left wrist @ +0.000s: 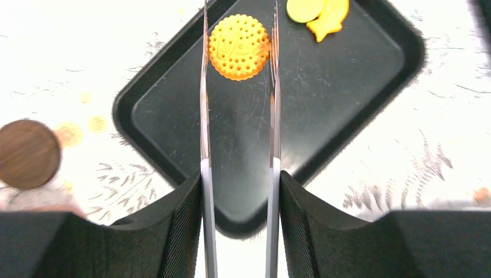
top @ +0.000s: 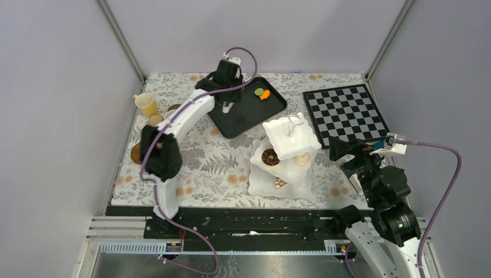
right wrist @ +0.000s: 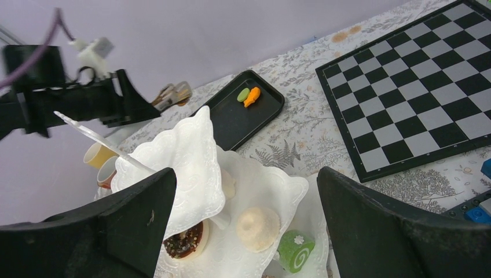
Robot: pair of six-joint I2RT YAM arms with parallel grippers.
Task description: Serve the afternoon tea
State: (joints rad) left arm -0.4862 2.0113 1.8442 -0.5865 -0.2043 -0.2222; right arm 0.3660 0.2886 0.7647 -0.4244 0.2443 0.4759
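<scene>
My left gripper (left wrist: pixel 240 191) is shut on the silver tongs (left wrist: pixel 204 116) over the black tray (left wrist: pixel 347 75). The two tong blades touch either side of a round orange biscuit (left wrist: pixel 239 46). A green macaron (left wrist: pixel 304 8) and an orange fish-shaped cake (left wrist: pixel 331 16) lie on the tray beyond it. The white three-tier stand (top: pixel 289 136) carries a chocolate doughnut (right wrist: pixel 184 242), a cream cake (right wrist: pixel 258 226) and a green roll (right wrist: pixel 295 250). My right gripper (right wrist: pixel 246 226) hangs open to the right of the stand, holding nothing.
A yellow cup (top: pixel 146 105) and brown saucers (left wrist: pixel 28 153) sit at the table's left side. A chessboard (top: pixel 345 113) lies at the back right, beyond the right arm. Grey walls close in the table on three sides.
</scene>
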